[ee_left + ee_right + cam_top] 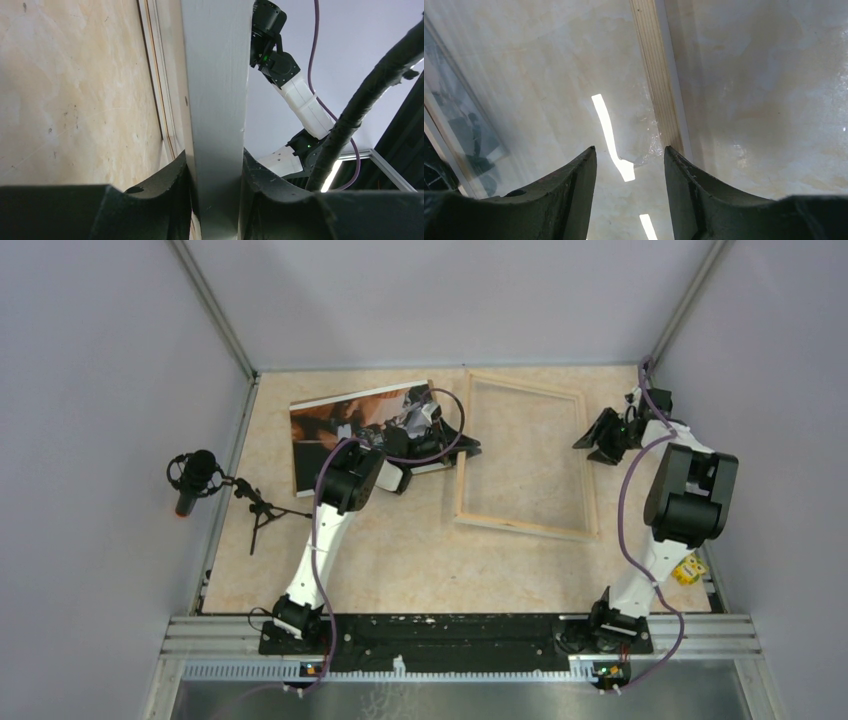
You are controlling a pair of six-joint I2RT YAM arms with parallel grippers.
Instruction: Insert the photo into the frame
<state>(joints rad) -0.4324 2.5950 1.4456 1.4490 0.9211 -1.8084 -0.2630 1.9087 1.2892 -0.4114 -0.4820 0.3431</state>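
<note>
- The left hand (217, 165) is clenched on the frame (340, 435), gripping it at its left strip.
- In the left wrist view the frame's left strip runs up from between the two fingers (170, 185) as a pale grey band, pressed from both sides.
- The photo is at the back left of the worktop (400, 560), picture side up, just left of the frame (525, 528) and not inside it.
- The frame is tilted, its left side held up off the worktop, right of centre, with the worktop showing through its opening.
- The right hand (630, 160) is released: its fingers stand apart with nothing between them.
- It hangs over the frame's right strip; in the right wrist view that pale wooden strip runs away from a spot just past the right finger.
- The surface beside the strip, inside the frame, is glossy and reflects bright ceiling lights.
- A microphone (195, 475) on a small tripod stands at the left edge of the worktop, well apart from the photo.
</note>
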